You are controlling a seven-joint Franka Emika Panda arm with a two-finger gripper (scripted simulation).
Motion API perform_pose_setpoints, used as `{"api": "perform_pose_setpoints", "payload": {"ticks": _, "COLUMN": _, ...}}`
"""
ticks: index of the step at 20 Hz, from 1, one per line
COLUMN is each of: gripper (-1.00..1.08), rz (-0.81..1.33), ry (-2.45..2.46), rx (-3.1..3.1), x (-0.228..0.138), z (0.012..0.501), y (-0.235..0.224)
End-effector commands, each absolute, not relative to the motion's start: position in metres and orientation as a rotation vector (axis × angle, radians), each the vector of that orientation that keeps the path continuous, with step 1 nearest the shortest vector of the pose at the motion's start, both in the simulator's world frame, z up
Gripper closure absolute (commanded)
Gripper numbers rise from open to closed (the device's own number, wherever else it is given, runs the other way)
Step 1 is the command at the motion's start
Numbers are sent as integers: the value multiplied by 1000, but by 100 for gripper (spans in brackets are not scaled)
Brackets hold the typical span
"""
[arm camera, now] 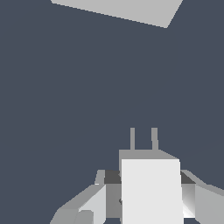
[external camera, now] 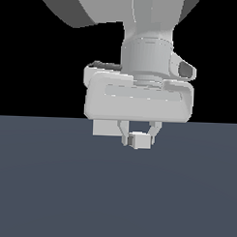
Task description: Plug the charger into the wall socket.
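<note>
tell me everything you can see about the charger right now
The charger is a small, plain light-grey box, matte like plastic, with two thin grey prongs sticking out of one end. It sits between the claw fingers, which press on its sides, lifted off the dark floor. Its prongs point toward the wall socket, and a clear gap separates them.

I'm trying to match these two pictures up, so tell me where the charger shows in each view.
Exterior view: the charger is the small light block low in the centre, between the fingers of the gripper, just below the hand.
Wrist view: the charger fills the lower middle, its two prongs aimed at the wall socket.
Shared landmark: the gripper's fingers on either side of the charger.
</note>
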State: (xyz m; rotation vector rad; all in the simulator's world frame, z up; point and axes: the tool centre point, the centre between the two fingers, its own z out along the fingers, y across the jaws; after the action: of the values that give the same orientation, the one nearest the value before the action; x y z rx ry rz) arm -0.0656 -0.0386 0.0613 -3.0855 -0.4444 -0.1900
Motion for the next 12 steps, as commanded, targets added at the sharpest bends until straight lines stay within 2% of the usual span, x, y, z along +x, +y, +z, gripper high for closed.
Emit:
{"api": "perform_pose_setpoints", "payload": {"ticks": 1, "gripper": 108, "rz": -191, "ry": -384, "rx": -3096, "x": -59, "z": 68, "y": -29}}
{"api": "perform_pose_setpoints", "payload": {"ticks": 12, "gripper": 108, "rz": -191, "ry": -158, "rx": -3126, "x": -31, "z": 91, "y": 6}}
